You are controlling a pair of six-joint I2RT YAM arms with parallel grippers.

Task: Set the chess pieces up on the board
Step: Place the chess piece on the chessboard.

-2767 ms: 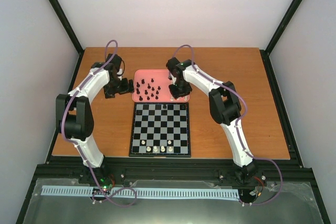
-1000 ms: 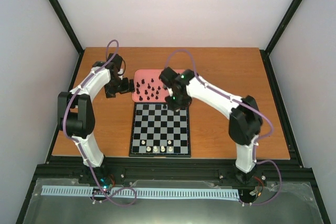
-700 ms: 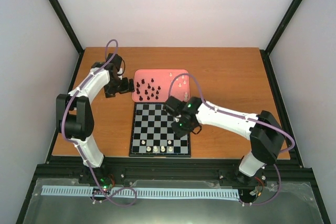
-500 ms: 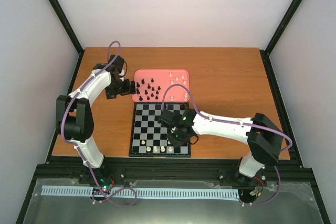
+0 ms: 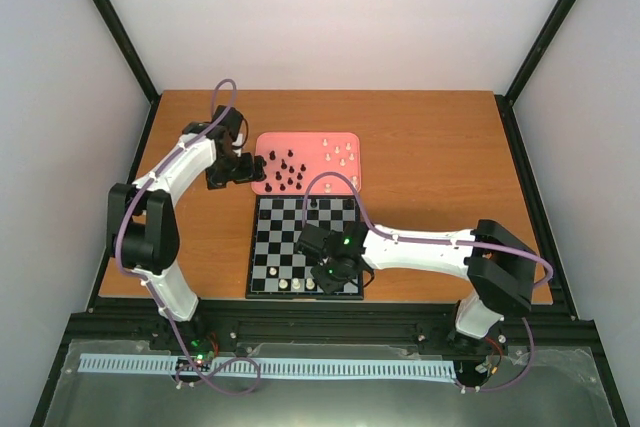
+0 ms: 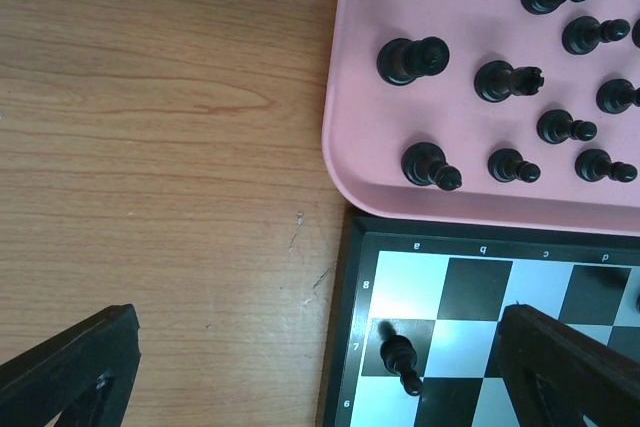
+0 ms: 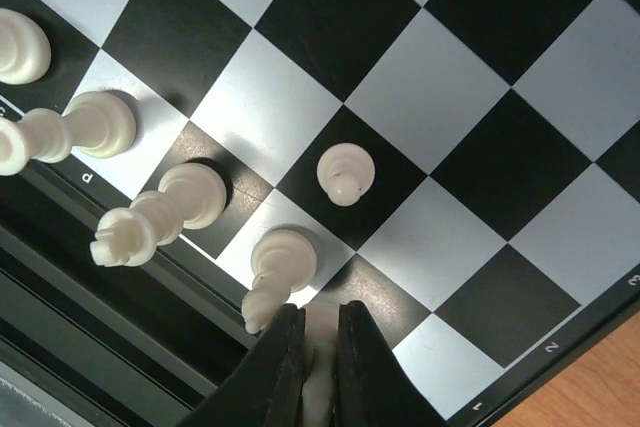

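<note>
Right claw (image 7: pixel 318 319), clamped shut on a small cream-white chess piece (image 7: pixel 320 357) aligned lengthwise with it, hangs straight above the black-and-pale checked board's (image 7: pixel 480 97) near-edge row, standing cream-white pieces (image 7: pixel 185 197) just left.

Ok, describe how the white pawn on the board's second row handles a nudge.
The white pawn looks tiny, so probably light and easily slid. Upright on a narrow base, it may tip. Rounded, it would likely roll once down.
</note>
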